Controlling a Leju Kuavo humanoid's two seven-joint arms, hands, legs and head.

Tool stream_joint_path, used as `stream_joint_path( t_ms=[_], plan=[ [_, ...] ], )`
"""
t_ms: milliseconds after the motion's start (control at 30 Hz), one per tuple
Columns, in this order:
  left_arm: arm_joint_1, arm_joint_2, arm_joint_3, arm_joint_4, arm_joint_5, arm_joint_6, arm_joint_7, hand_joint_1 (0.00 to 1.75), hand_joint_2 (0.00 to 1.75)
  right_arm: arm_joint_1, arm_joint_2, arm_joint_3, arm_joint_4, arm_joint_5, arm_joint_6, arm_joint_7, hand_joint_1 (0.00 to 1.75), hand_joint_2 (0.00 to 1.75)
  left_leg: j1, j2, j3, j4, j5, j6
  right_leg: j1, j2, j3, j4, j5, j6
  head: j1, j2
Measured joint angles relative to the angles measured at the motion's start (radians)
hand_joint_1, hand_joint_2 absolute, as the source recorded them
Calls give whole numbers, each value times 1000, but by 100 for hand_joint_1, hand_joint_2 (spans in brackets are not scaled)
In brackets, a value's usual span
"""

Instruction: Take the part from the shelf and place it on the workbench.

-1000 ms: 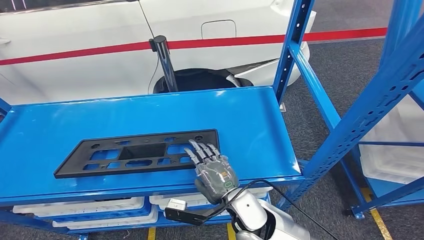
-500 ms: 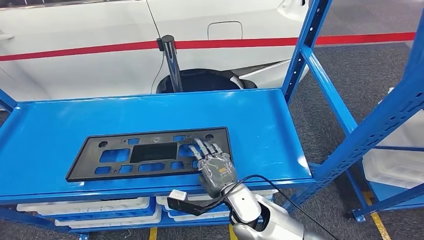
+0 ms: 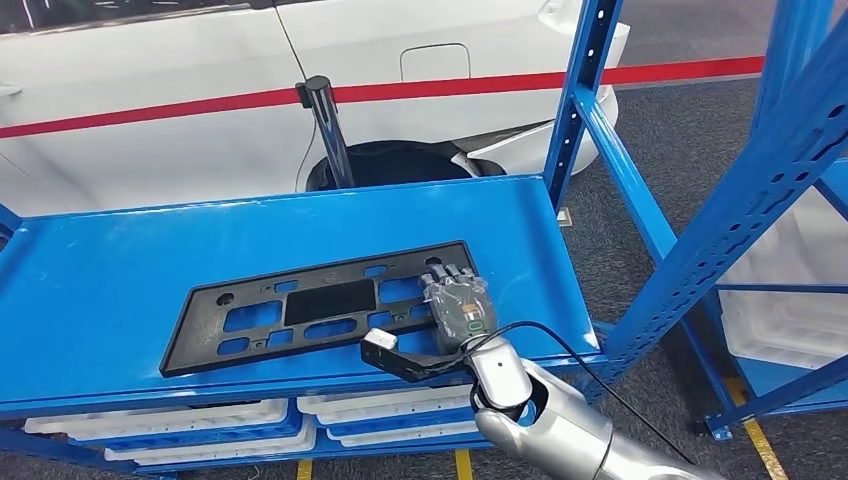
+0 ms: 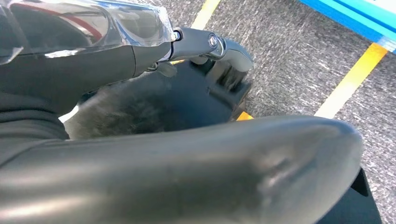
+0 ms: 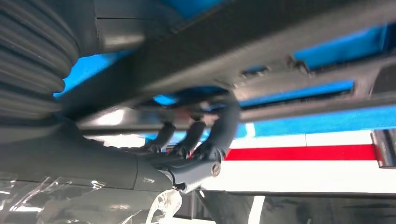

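Flat black plastic part with rectangular cutouts [image 3: 325,305] lies on blue metal shelf [image 3: 120,270], centre of frame. Right hand [image 3: 458,309] grips its right end, fingers [image 5: 223,128] curled over edge. Left hand state: cannot tell.

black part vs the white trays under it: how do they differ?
The black part is one flat dark panel full of cut-outs; the white trays are solid-looking, pale and stacked side by side. The part lies on top of the blue shelf with the right hand on its end; the trays sit on the level below, untouched. Both are long, low and lie flat.
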Motion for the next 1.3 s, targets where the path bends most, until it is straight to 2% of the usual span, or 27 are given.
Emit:
stream_joint_path(
  t_ms=[33,67,133,167,233,267,333,367,400,433,500,567,667,733,767,833,867,900,933,967,1033,1067,1100,1167,1233,1267,1300],
  plan=[
    [-1,0,0,0,-1,0,0,0,0,-3,0,-2,3,-1,-3,-1,175,175,-4,1,32,-67,24,7,1,0,1,-1,0,2,0,0],
    [-2,0,-1,0,-3,0,0,0,0,-5,-1,-4,6,-1,-7,-4,175,175,-9,2,53,-110,37,13,2,0,2,-1,0,5,0,0],
    [-3,-1,-3,0,-6,0,0,0,0,-9,-2,-8,13,-1,-14,-10,175,175,-16,4,60,-130,41,19,2,0,4,-6,1,15,0,0],
    [-3,-1,-4,0,-8,0,0,0,0,-11,-2,-9,16,-1,-18,-12,175,175,-14,5,63,-137,46,21,1,-1,6,-7,1,20,0,0],
    [-3,-3,-6,0,-11,0,0,0,0,-13,-5,-11,22,-2,-30,-14,175,175,-8,7,73,-153,58,29,2,-2,-3,21,-20,28,1,0],
    [-4,-4,-6,0,-12,0,0,0,0,-11,-6,-11,25,-5,-41,-15,175,175,-5,9,76,-160,63,32,3,-2,-23,66,-48,30,2,0],
    [-2,-6,-7,0,-14,0,0,0,0,-5,-9,-15,30,-22,-81,-20,175,175,-6,10,75,-161,64,36,4,-3,-85,202,-116,32,3,0],
    [-1,-6,-7,0,-15,-1,0,0,0,-2,-11,-19,31,-37,-109,-26,175,175,-6,10,75,-161,64,36,4,-3,-111,258,-135,34,3,0],
    [-1,-7,-7,0,-15,-1,0,0,0,0,-12,-25,32,-54,-141,-33,175,175,-4,10,75,-160,64,35,3,-3,-120,279,-134,36,3,0],
    [0,-7,-7,0,-15,-1,0,0,0,1,-13,-32,31,-70,-173,-41,175,175,-2,10,76,-158,63,34,2,-3,-110,258,-114,38,3,0],
    [0,-6,-7,0,-16,0,0,0,0,1,-15,-44,25,-89,-227,-51,175,175,3,10,77,-148,56,24,-4,-5,-44,126,-49,46,3,0],
    [-1,-6,-7,0,-17,0,0,0,0,1,-16,-55,6,-94,-257,-53,175,175,1,10,70,-130,43,11,-8,-2,4,23,-15,42,4,0],
    [-1,-5,-7,0,-19,3,-1,0,0,4,-18,-69,-34,-97,-279,-51,175,175,2,9,62,-122,37,4,-3,0,5,8,-11,20,3,0],
    [0,-4,-6,0,-19,6,-2,0,0,5,-20,-78,-67,-107,-297,-55,175,175,7,9,46,-88,15,-3,-3,-1,0,8,-7,10,3,0],
    [0,-4,-6,0,-19,8,-4,0,0,6,-22,-85,-87,-120,-309,-59,175,175,9,9,24,-40,-13,-7,-5,-1,-2,8,-5,6,2,0],
    [1,-4,-5,0,-19,10,-7,0,0,9,-26,-100,-136,-164,-338,-75,175,175,10,9,-43,104,-82,-14,-4,0,-7,8,-4,2,1,0],
    [2,-4,-5,0,-19,10,-9,0,0,11,-28,-108,-163,-197,-355,-88,175,175,10,9,-74,166,-103,-15,-3,1,-9,8,-4,2,1,0],
    [2,-4,-4,0,-19,11,-12,0,0,13,-29,-116,-190,-236,-369,-105,175,175,10,9,-91,195,-105,-12,-1,1,-9,8,-4,1,1,0],
    [2,-4,-4,0,-19,12,-14,0,0,14,-30,-124,-218,-278,-379,-121,175,175,8,9,-89,185,-88,-7,1,2,-8,8,-4,1,1,0],
    [2,-4,-3,0,-19,13,-17,0,0,14,-31,-132,-245,-314,-387,-136,175,175,4,8,-67,132,-54,2,4,3,-5,8,-5,0,1,0],
    [3,-3,0,0,-19,15,-21,0,0,14,-32,-148,-293,-359,-395,-154,175,175,-8,8,-3,-19,18,29,7,3,-2,7,-6,0,1,0],
    [4,-2,1,0,-20,16,-23,0,0,14,-33,-155,-312,-367,-398,-158,175,175,-15,10,21,-76,40,41,7,3,-2,6,-7,1,1,0],
    [5,0,3,0,-20,17,-23,0,0,15,-35,-161,-330,-372,-399,-159,175,175,-21,12,32,-106,49,48,6,3,-3,5,-8,3,1,0],
    [8,1,5,0,-20,18,-24,0,0,18,-39,-171,-360,-379,-401,-160,175,175,-26,16,36,-120,52,48,6,2,-4,3,-9,11,1,0],
    [10,0,8,0,-20,19,-25,0,0,20,-45,-180,-385,-382,-401,-160,175,175,-20,16,43,-135,60,40,6,-1,-9,22,-25,18,2,0],
    [10,-1,10,0,-20,19,-25,0,0,21,-48,-183,-395,-389,-402,-164,175,175,-17,16,46,-141,64,38,8,-2,-23,56,-48,22,2,0],
    [11,-2,11,0,-20,19,-25,0,0,23,-51,-185,-403,-413,-405,-175,175,175,-15,17,49,-145,66,38,8,-2,-49,114,-80,24,3,0]
  ],
)
